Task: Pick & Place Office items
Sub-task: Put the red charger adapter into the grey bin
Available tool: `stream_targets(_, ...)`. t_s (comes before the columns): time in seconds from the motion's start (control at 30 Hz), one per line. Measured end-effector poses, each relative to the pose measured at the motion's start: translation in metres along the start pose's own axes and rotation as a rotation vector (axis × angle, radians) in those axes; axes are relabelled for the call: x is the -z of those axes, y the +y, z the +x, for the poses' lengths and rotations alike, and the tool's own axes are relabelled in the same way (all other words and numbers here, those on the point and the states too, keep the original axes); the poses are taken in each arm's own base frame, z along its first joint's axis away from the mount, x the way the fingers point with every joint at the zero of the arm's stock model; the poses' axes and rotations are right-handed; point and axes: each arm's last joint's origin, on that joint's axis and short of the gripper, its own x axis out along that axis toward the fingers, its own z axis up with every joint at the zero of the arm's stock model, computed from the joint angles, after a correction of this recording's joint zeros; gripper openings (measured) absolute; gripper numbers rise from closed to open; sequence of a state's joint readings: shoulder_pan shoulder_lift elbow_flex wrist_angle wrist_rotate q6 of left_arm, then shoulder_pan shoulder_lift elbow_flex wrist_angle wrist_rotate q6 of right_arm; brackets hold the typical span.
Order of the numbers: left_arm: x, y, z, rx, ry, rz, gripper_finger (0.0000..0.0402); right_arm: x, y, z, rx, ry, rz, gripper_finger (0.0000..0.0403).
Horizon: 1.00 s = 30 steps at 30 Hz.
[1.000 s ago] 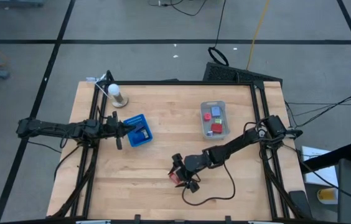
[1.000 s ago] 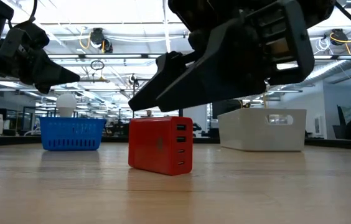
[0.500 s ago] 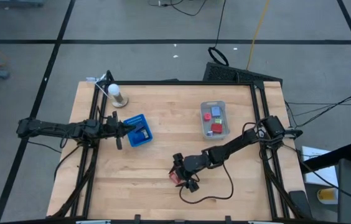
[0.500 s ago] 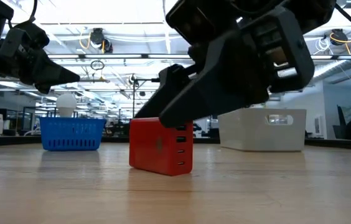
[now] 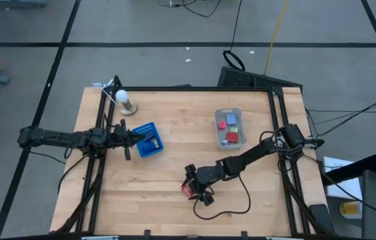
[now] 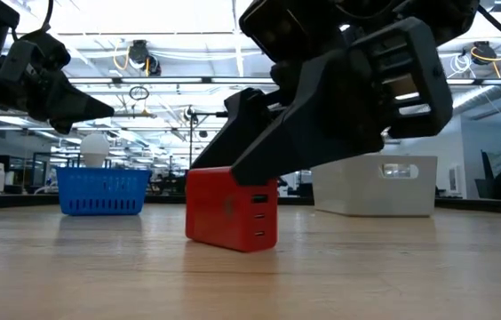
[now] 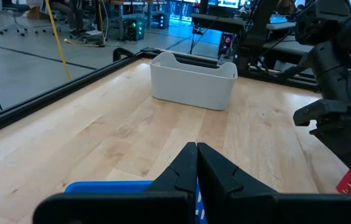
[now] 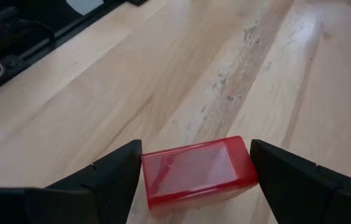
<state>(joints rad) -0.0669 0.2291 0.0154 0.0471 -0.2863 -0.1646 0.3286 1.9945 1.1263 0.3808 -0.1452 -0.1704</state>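
The office item here is a red blocky charger (image 5: 187,191) (image 6: 231,209) (image 8: 197,167) standing on the table near its near edge, ports facing sideways. My right gripper (image 5: 192,186) (image 8: 195,155) is low over it, one finger at each end of the block. My left gripper (image 5: 147,139) (image 7: 196,155) is shut with nothing visible between the fingers. It hovers over the blue basket (image 5: 143,128) (image 6: 99,191) on the table's left half. Small red, blue and purple pieces lie in the clear bin (image 5: 229,112). My right gripper has the red charger between its two fingers, one finger (image 8: 122,171) against one short end (image 8: 147,174) and the other finger (image 8: 275,168) against the opposite end (image 8: 249,158). The fingers come slanting down from the table's right. The charger's base stays on the table.
A white bulb on a stand (image 5: 123,99) stands at the far left corner. A black cable (image 5: 231,210) loops near the near edge, right of the charger. The clear bin (image 6: 375,185) stands right of centre. Bare wood lies between basket and bin.
My right gripper has come down from above the red charger until its fingers stand around the block's ends. The charger has stayed on the table in nearly the same spot. My left arm has kept still.
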Motion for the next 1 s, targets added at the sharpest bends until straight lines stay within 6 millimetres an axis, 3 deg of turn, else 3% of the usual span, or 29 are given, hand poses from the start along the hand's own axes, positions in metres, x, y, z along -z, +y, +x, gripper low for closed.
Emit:
stream_targets(0.3,0.000,0.000,0.000,0.000,0.000,0.000,0.0010,0.002,-0.005,-0.001,-0.001,0.009,0.095,0.0273)
stream_targets(0.73,0.000,0.000,0.000,0.000,-0.001,0.000,0.0010,0.004,-0.006,-0.001,0.066,0.046,0.064,0.0264)
stream_targets(1.0,0.000,0.000,0.000,0.000,0.000,0.000,0.0010,0.012,-0.009,-0.003,0.200,0.147,0.120,0.0259)
